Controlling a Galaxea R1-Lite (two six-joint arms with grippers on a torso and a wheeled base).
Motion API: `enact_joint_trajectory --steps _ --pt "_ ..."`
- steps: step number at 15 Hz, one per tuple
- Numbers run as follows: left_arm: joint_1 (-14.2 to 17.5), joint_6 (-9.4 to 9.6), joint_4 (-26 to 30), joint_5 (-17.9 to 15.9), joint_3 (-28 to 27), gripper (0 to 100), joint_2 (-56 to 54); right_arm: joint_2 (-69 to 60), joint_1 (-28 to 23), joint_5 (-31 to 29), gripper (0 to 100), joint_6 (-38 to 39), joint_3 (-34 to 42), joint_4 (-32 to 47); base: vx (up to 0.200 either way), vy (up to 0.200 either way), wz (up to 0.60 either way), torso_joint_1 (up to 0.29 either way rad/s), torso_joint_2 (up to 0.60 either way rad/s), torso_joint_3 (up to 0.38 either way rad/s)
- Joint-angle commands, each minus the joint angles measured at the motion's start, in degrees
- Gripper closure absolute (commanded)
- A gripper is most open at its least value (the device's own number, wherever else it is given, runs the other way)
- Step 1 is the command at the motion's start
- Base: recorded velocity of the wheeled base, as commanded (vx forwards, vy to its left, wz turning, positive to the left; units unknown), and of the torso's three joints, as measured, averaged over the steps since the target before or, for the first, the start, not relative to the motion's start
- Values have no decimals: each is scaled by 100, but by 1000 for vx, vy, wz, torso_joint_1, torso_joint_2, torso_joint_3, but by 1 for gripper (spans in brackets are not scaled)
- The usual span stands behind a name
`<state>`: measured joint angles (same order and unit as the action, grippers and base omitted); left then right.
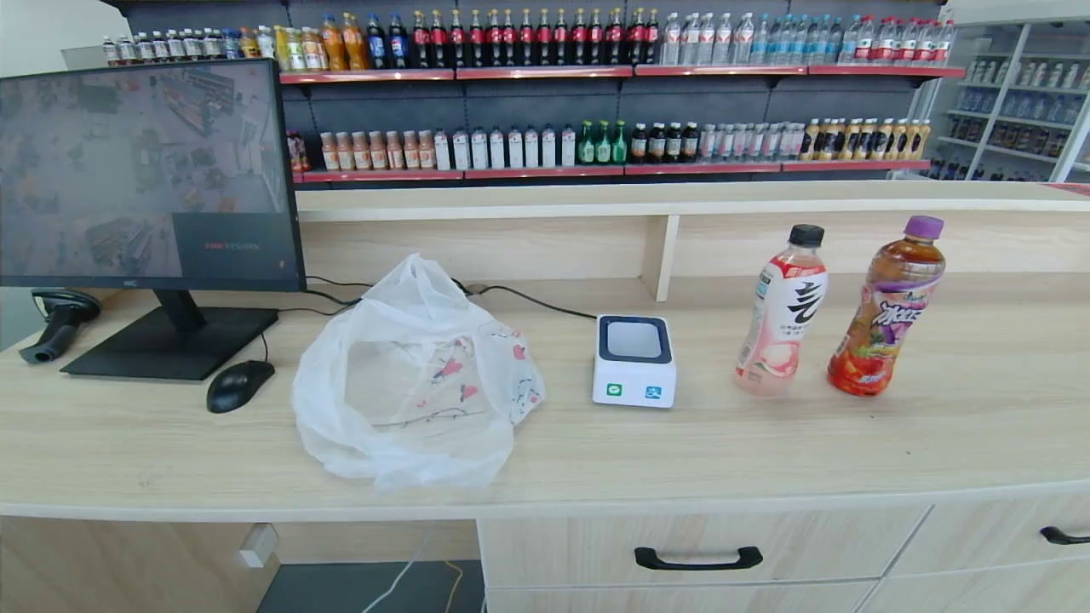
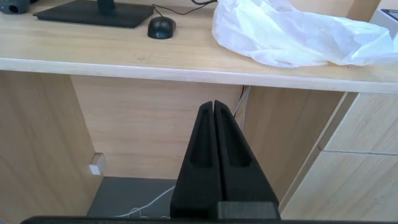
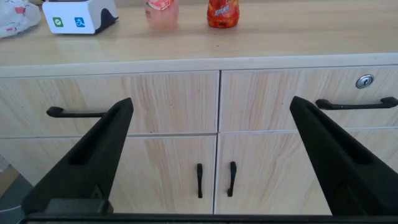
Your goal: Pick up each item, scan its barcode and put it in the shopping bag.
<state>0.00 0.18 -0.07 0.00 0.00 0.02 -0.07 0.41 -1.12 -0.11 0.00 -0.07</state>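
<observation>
Shopping bag point(image 1: 409, 375), scanner point(image 1: 634, 362), pink bottle point(image 1: 782, 315) and red bottle point(image 1: 890, 311) all sit on the long wooden counter point(image 1: 766, 451) that I see from the head camera. Shelves point(image 1: 545, 77) of drinks run along the far wall behind it.

On the left part of the counter stands the monitor point(image 1: 145, 170), screen lit, on a flat black foot. Just right of it, nearer the front edge, the shopping bag lies slumped and crumpled. It is white and see-through with a red flower print, and one handle loop sticks up on its far side.

Well to the right the two drinks stand upright, close together but apart. The red bottle, with a purple cap, is farthest right, and the pink bottle, with a black cap, is just left of it.

Between the pink bottle and the shopping bag sits the scanner, a small white box with its dark-framed window facing up. A black mouse point(image 1: 239, 384) lies just left of the bag. A black hand scanner point(image 1: 55, 323) rests at the far left, beside the monitor's foot.

My left gripper point(image 2: 214, 124) hangs low before the open space under the counter, below the stretch between mouse and bag. Its fingers are pressed together with nothing between them. My right gripper point(image 3: 211, 102) is low in front of the drawers point(image 3: 168, 99), with its fingers spread wide and empty.
</observation>
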Motion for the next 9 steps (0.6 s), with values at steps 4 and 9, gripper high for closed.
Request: enact_joint_trajectory --steps 4,9 --pt "0 -1 -1 0 0 100 -2 7 11 51 0 -33 0 -1 0 0 0 0 0 0" --pt "0 -1 -1 0 0 100 -2 368 99 534 0 64 -729 60 0 0 0 0 0 0"
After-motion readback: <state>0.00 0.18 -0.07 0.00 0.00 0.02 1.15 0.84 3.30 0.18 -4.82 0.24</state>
